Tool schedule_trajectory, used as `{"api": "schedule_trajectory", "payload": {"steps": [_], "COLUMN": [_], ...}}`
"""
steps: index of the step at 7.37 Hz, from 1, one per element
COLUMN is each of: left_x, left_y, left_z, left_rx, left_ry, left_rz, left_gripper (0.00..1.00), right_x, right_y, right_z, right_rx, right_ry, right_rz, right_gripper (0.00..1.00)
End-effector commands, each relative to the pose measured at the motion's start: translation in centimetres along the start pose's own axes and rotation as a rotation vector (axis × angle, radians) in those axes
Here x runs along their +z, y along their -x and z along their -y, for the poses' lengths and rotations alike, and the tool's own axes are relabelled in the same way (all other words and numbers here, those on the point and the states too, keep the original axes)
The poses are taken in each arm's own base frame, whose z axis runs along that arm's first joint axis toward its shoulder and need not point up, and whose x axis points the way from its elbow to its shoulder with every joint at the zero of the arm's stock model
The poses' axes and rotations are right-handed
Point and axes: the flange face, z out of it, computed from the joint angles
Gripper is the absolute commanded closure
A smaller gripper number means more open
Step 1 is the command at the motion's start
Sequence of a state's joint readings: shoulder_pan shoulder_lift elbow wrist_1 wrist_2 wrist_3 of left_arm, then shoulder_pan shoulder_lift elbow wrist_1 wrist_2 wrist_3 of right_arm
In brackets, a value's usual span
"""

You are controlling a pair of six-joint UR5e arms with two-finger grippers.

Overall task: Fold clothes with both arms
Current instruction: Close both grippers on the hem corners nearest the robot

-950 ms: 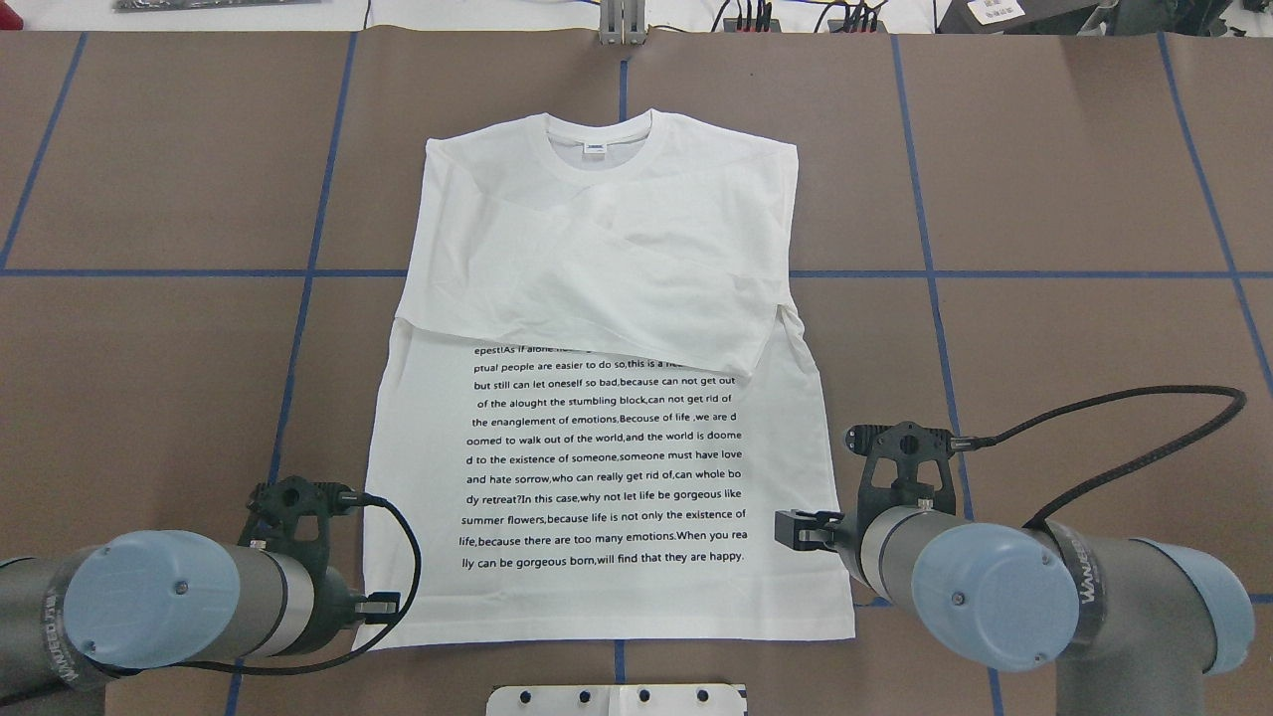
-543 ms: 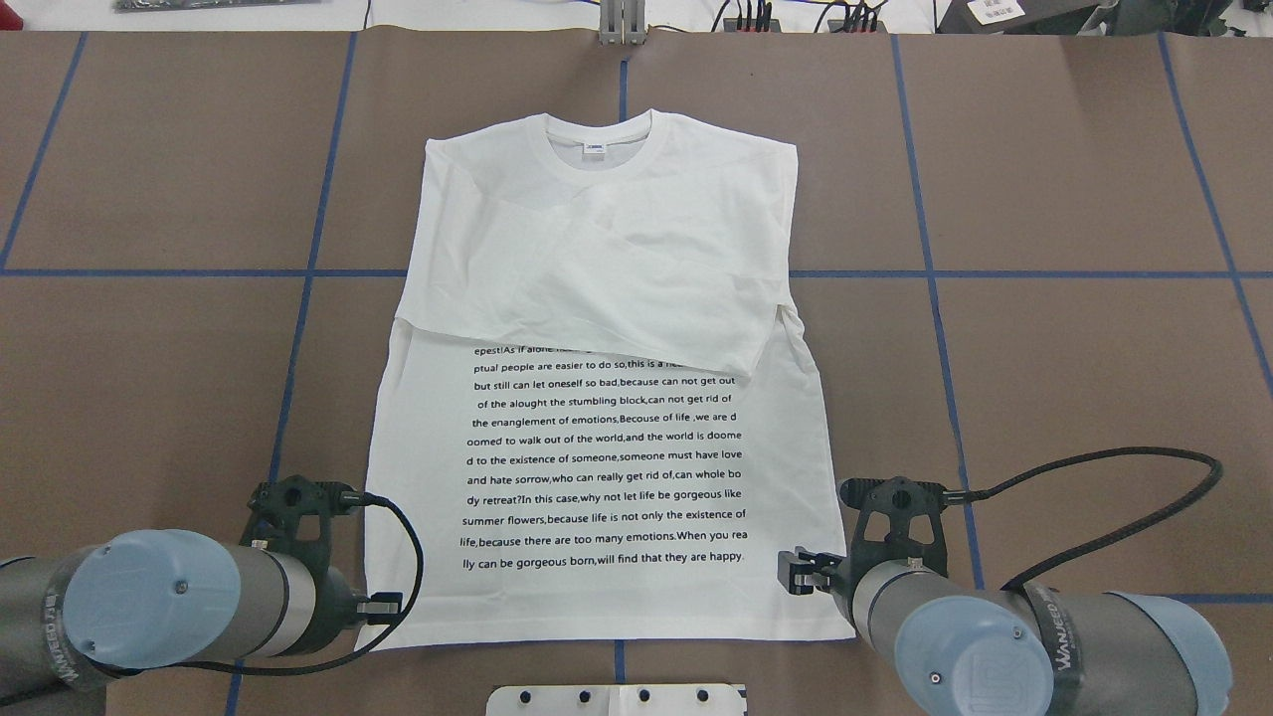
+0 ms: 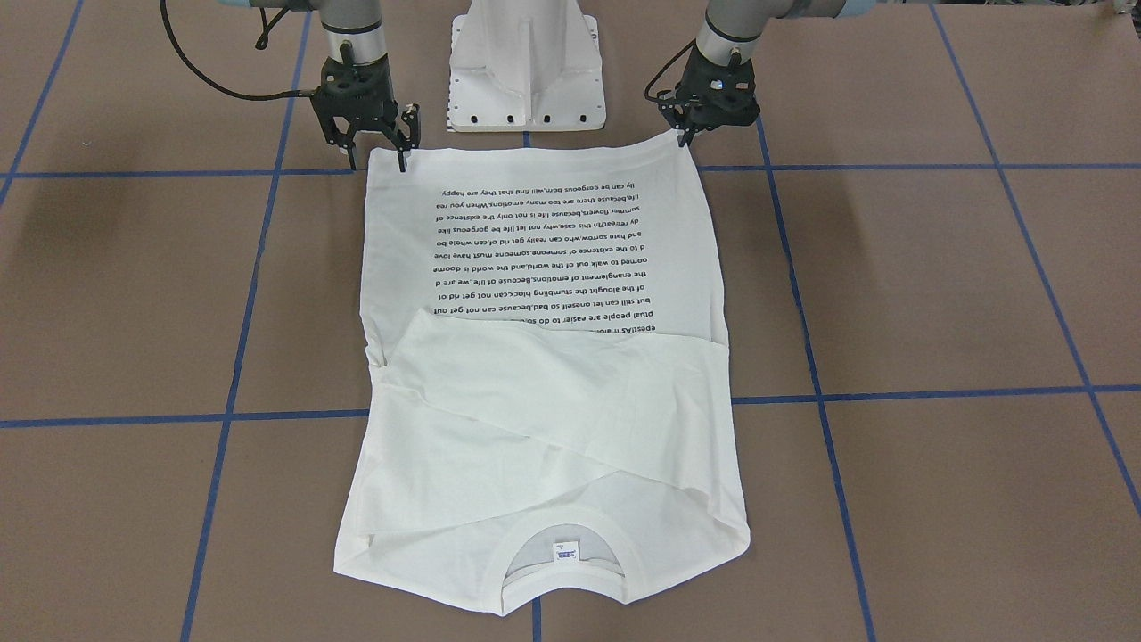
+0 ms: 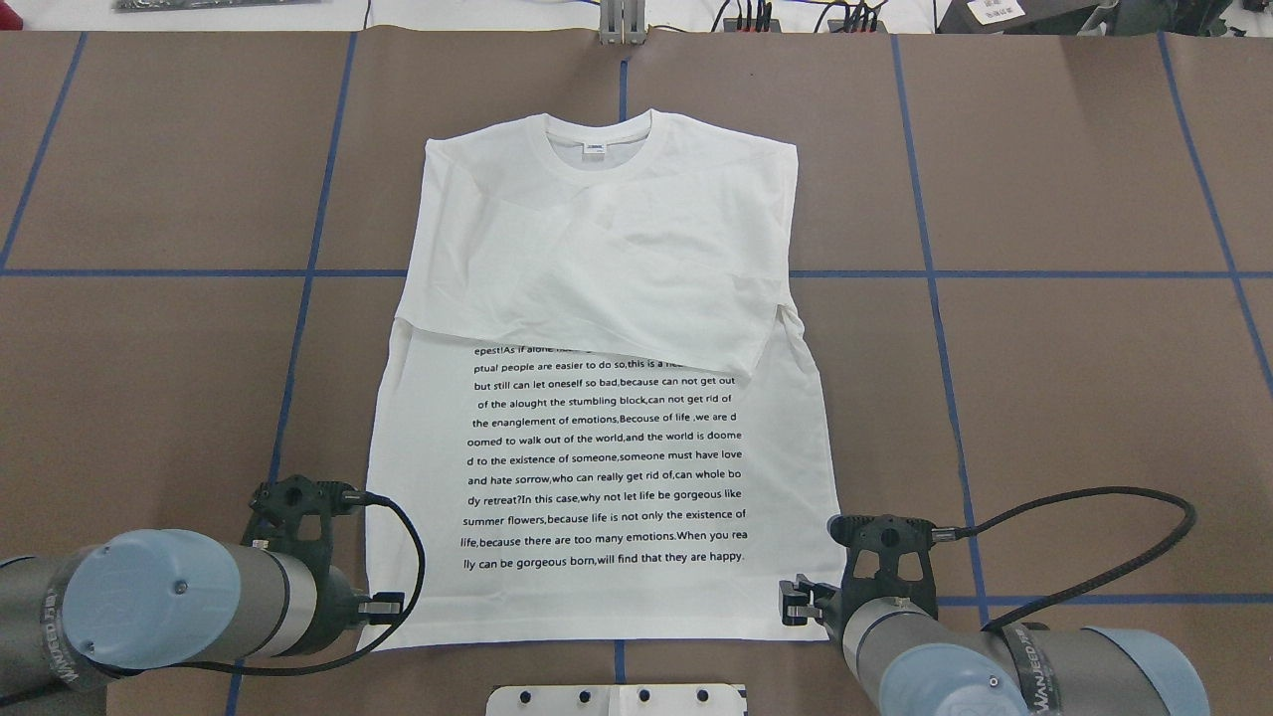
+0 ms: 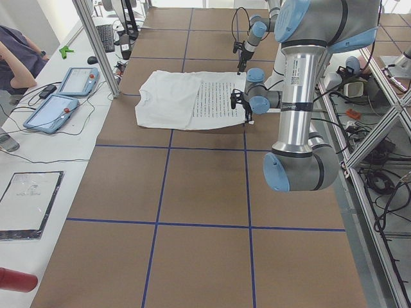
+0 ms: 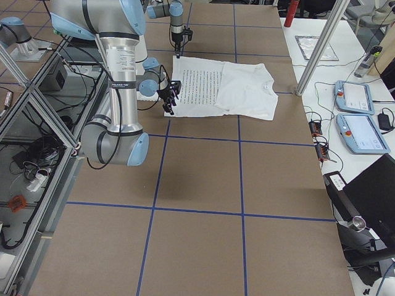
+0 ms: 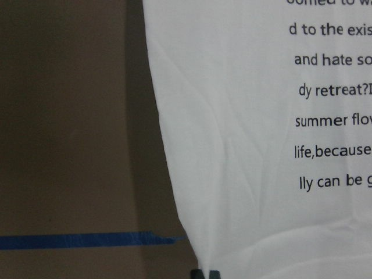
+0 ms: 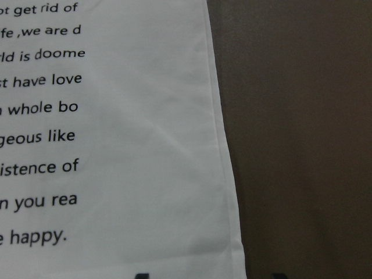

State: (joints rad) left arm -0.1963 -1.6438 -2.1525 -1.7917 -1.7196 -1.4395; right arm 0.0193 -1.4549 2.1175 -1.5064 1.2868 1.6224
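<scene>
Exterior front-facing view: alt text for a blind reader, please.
A white T-shirt lies flat on the table, sleeves folded across its chest, collar nearest the camera. The left gripper is closed on one hem corner; the right gripper is open over the other.

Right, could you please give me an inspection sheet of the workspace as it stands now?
surface: brown table with blue tape lines, flat.
job's things: white shirt lying print up, both sleeves folded across the chest, collar away from the robot.
clutter: nothing seen.
grippers: left gripper shut on one hem corner; right gripper open, straddling the other hem corner.
cables: right cable arcs above the table; left cable passes over the shirt's edge.
surroundings: white pedestal, side bench with two tablets, a person's arm.
</scene>
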Motion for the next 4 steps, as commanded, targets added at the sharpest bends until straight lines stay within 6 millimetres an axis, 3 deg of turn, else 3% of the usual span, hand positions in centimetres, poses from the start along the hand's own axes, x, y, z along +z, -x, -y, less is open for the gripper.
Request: {"api": "schedule_trajectory", "payload": {"steps": [1, 2, 4], "left_x": [-0.01, -0.11, -0.11], "left_y": [-0.04, -0.14, -0.14], "left_z": [0.0, 0.0, -0.01], "left_rx": [-0.001, 0.0, 0.0], "left_ry": [0.0, -0.001, 0.001], "left_rz": [-0.002, -0.005, -0.005], "left_gripper": [1.0, 1.0, 1.0], "right_x": [0.24, 0.38, 0.44], "right_y": [0.09, 0.06, 0.06], "right_z": [-1.1, -1.21, -1.4], "right_rx": [-0.004, -0.007, -0.01], "right_ry": [0.001, 0.0, 0.004], "right_rz": [-0.002, -0.005, -0.006], "right_gripper": [0.27, 0.28, 0.38]}}
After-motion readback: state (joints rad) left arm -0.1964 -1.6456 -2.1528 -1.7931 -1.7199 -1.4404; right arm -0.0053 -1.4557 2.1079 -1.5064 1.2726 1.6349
